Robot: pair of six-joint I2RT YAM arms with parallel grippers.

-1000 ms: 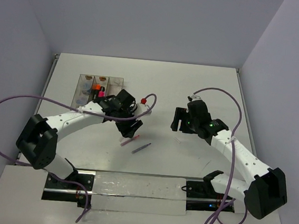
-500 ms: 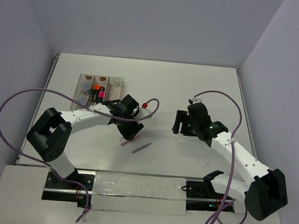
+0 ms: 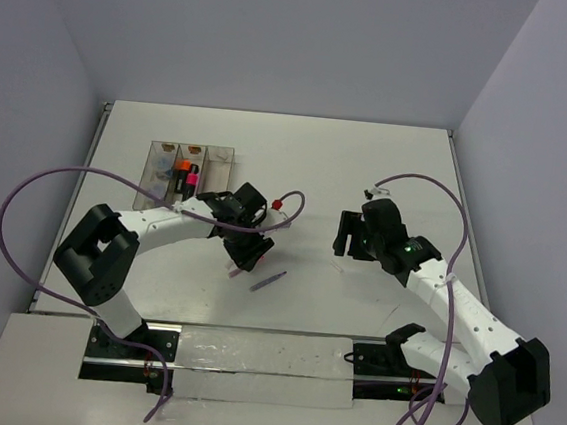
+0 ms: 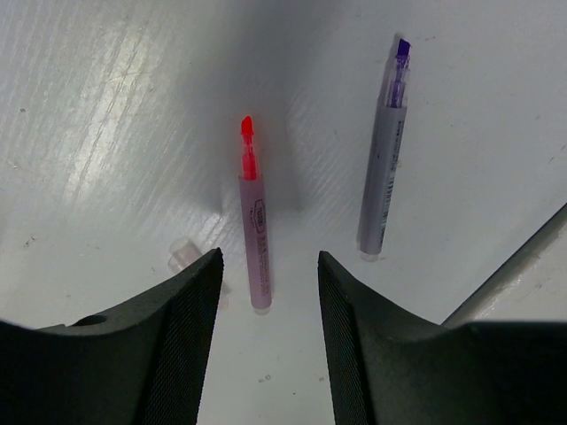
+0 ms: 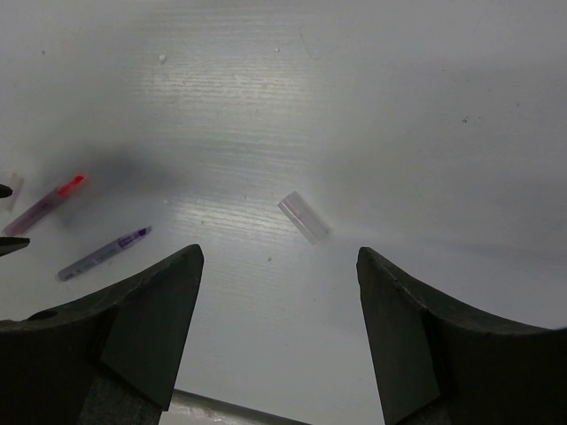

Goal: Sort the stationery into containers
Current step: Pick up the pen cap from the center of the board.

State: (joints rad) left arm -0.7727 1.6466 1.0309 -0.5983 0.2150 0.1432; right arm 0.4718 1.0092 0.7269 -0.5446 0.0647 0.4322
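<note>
At the far left of the desk (image 3: 369, 160) lies the clear tray (image 3: 154, 200) of 3 long compartments. Its left compartment holds bluish round pieces (image 3: 159, 168). The orange-black highlighter (image 3: 181, 174) and the pink-black highlighter (image 3: 193, 176) lie side by side in what looks like the middle one.

Right of the tray, the left arm reaches toward mid-desk, and the left pincer (image 4: 268, 261) hangs low over the pink pen (image 4: 254, 241). Its 2 fingers (image 4: 182, 332) stand released, 1 on each side of the pen's blunt end, with a gap on both sides and nothing grasped. The pen lies flat on the desk, uncapped, with its red tip pointing away from the wrist camera. A small clear piece (image 4: 182, 255) lies just beside the left finger.

Near the pink pen's right side, and apart from it, the grey pen (image 4: 383, 181) lies flat with its purple tip bare. In the top view it is a short slanted stroke (image 3: 268, 280) just below and to the right of the left pincer.

Well to the right, the right pincer (image 5: 279, 252) is over bare desk, released, with its fingers (image 5: 146, 328) wide apart and grasping nothing. A clear cap (image 5: 304, 218) lies on the desk just ahead of it, between the lines of the 2 fingers and touching neither.
</note>
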